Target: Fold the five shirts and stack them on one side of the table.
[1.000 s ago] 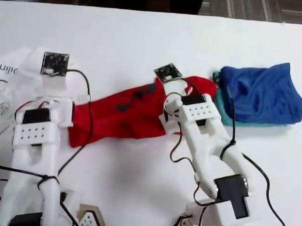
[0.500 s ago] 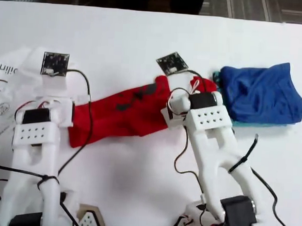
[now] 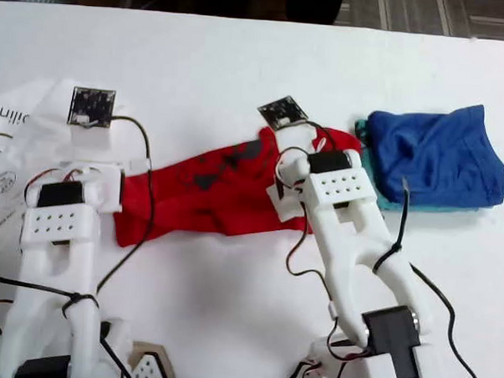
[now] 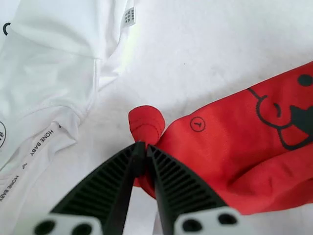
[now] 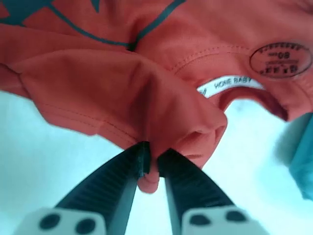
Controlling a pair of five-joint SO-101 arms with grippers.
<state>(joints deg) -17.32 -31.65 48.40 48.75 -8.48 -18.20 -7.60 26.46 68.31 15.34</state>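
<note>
The red shirt [image 3: 206, 191] lies stretched across the middle of the white table [image 3: 241, 55], running from the left arm [image 3: 62, 223] up and across to the right arm [image 3: 343, 210], with its dark printed figure facing up. In the left wrist view the left gripper [image 4: 143, 147] has its ribbed jaws pressed together on a small fold of red cloth at the shirt's end, just beside a rolled red cuff [image 4: 145, 123]; the rest of the shirt spreads away from the jaws to one side. In the right wrist view the right gripper [image 5: 150, 157] pinches a bunched ridge of the same shirt between its nearly closed jaws, close to the neck opening with its sewn label [image 5: 230, 84], and the cloth rises in a peak above the fingertips. A white shirt [image 3: 11, 145] lies crumpled at the left side of the table, next to the left gripper. On the right side a folded blue shirt [image 3: 433, 155] rests on top of a teal shirt [image 3: 368, 169], the pile just beside the red shirt's neck end.
</note>
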